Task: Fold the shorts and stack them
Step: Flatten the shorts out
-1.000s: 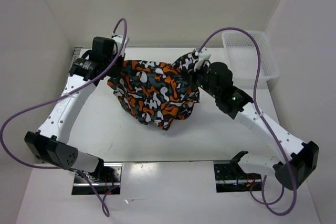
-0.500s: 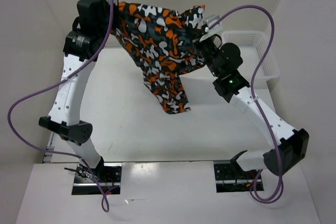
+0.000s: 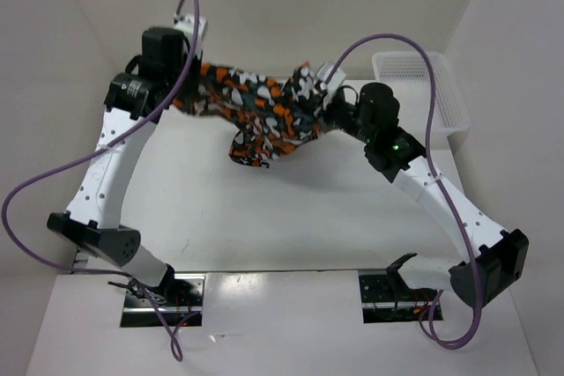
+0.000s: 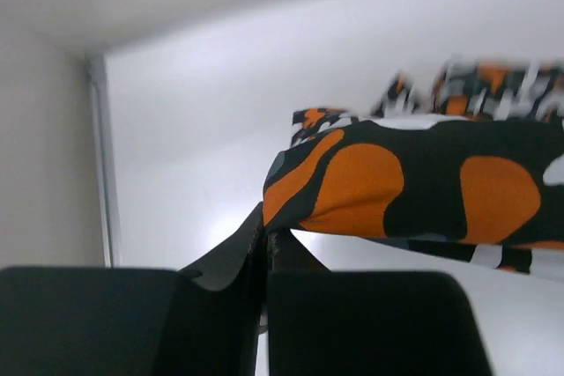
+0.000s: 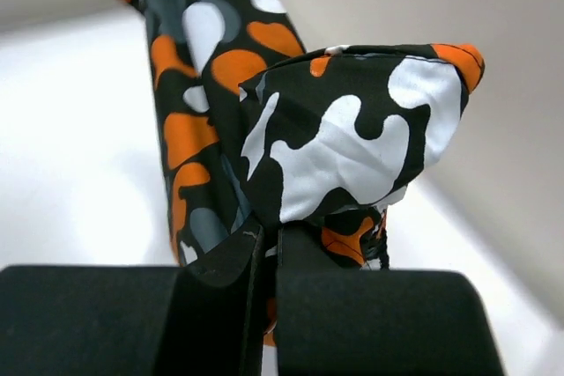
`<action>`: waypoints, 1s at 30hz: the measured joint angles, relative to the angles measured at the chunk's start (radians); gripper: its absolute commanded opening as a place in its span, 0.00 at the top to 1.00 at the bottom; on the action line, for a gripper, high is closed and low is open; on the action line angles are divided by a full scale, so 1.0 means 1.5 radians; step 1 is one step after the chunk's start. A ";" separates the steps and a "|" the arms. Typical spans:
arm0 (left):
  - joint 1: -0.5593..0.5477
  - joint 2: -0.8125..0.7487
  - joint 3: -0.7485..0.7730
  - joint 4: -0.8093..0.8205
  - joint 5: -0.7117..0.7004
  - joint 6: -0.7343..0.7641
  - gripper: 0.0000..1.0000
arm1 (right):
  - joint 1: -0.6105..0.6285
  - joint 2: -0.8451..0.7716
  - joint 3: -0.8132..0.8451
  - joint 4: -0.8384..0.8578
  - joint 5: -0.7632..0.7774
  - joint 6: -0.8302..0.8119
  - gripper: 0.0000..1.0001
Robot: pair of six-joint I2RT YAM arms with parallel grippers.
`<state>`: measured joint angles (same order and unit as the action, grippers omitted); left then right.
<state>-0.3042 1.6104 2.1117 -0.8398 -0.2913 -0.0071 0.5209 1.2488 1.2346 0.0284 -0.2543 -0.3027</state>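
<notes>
Shorts [image 3: 260, 112] hang stretched between the two arms, over the table [image 3: 264, 217]. The left gripper [image 4: 266, 239] pinches one end tight. The right gripper [image 5: 271, 235] pinches the other end.

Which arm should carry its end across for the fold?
Right, probably: both pincers pinch the shorts, but the right pincer sits nearer the middle of the table; the left pincer is out toward its far-left corner.
</notes>
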 measured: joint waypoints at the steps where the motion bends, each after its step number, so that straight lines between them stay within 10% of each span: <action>1: 0.000 -0.031 -0.068 -0.016 0.004 0.000 0.97 | -0.001 -0.003 -0.006 -0.053 -0.033 -0.008 1.00; 4: 0.000 -0.107 -0.266 -0.032 0.031 -0.001 0.97 | -0.002 -0.005 -0.036 -0.185 -0.120 -0.038 0.94; 5: 0.000 -0.126 -0.326 -0.038 0.047 -0.001 0.97 | -0.002 -0.010 -0.058 -0.214 -0.140 -0.049 0.64; 7: -0.003 -0.159 -0.428 -0.038 0.054 0.001 0.95 | -0.002 -0.032 -0.112 -0.263 -0.144 -0.073 0.46; 12: 0.002 -0.198 -0.573 -0.102 0.087 0.003 0.53 | -0.017 -0.077 -0.200 -0.397 -0.094 -0.150 0.09; 19: -0.006 -0.206 -0.614 -0.157 0.237 0.003 0.43 | -0.018 -0.086 -0.184 -0.448 -0.067 -0.165 0.06; 24: -0.006 -0.205 -0.728 -0.122 0.143 0.003 0.42 | -0.018 0.008 -0.128 -0.383 -0.086 -0.084 0.19; 30: 0.024 -0.165 -0.731 -0.069 0.089 0.003 0.36 | -0.034 0.182 -0.112 -0.282 -0.105 0.027 0.10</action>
<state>-0.2676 1.3636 1.0145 -0.9440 -0.1574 -0.0021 0.4706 1.5219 1.0668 -0.3943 -0.4114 -0.2619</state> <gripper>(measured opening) 0.621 0.871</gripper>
